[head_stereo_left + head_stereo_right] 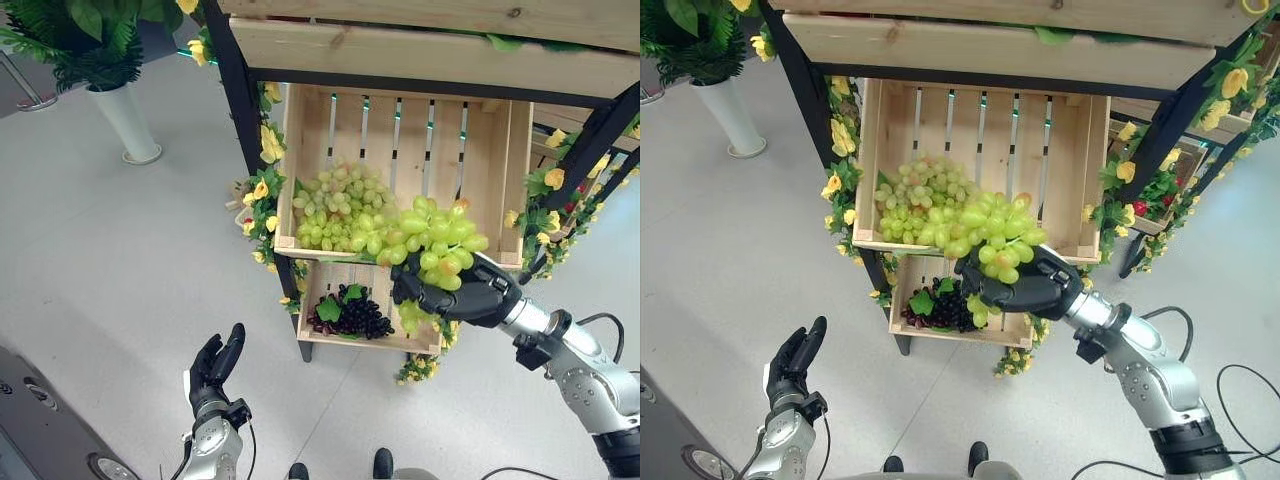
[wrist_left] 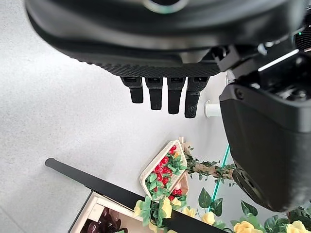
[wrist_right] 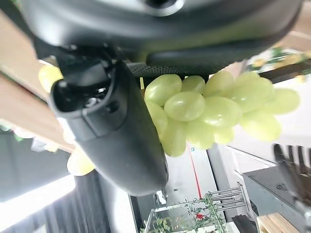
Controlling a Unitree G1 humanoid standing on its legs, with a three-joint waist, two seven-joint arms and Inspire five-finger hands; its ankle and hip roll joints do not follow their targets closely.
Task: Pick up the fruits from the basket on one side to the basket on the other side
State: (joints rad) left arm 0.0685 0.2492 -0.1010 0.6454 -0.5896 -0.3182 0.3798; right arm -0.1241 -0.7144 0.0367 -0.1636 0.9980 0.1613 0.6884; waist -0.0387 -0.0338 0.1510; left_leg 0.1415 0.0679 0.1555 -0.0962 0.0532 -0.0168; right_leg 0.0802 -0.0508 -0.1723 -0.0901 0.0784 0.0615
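**A:** Tight around the front lip of the upper wooden crate (image 1: 500, 190), centre-right of frame. Black shelf post (image 1: 235, 90) to its left, slanted black brace (image 1: 590, 140) to its right, yellow-flower garland (image 1: 262, 200) running down the post. Plenty of bare pale floor (image 1: 120, 280) across the left half, though.

**B:** And the fruit?

**A:** Held green grape bunch (image 1: 435, 245) hanging right at that front lip, just above and in front of the lower crate (image 1: 330, 275). Right hand (image 1: 1035, 290) curled round it from below, clamped on. Up close in the right wrist view: plump, glossy, oval grapes (image 3: 204, 109), pale yellow-green, packed tight against the dark thumb.

**B:** Anything left in the crates?

**A:** Second green bunch (image 1: 335, 210) lying in the upper crate's left half, touching the held one or overlapping it, hard to say which. Dark purple grapes (image 1: 360, 315) with a green leaf in the lower crate. Slatted raw planks on both, gaps between the back boards.

**B:** Other hand?

**A:** Left hand (image 1: 215, 365) low at bottom left over open floor, fingers straight, holding nothing. Small tray of red fruit (image 2: 163, 167) visible in the left wrist view. White vase with fern (image 1: 120, 110) upper left.
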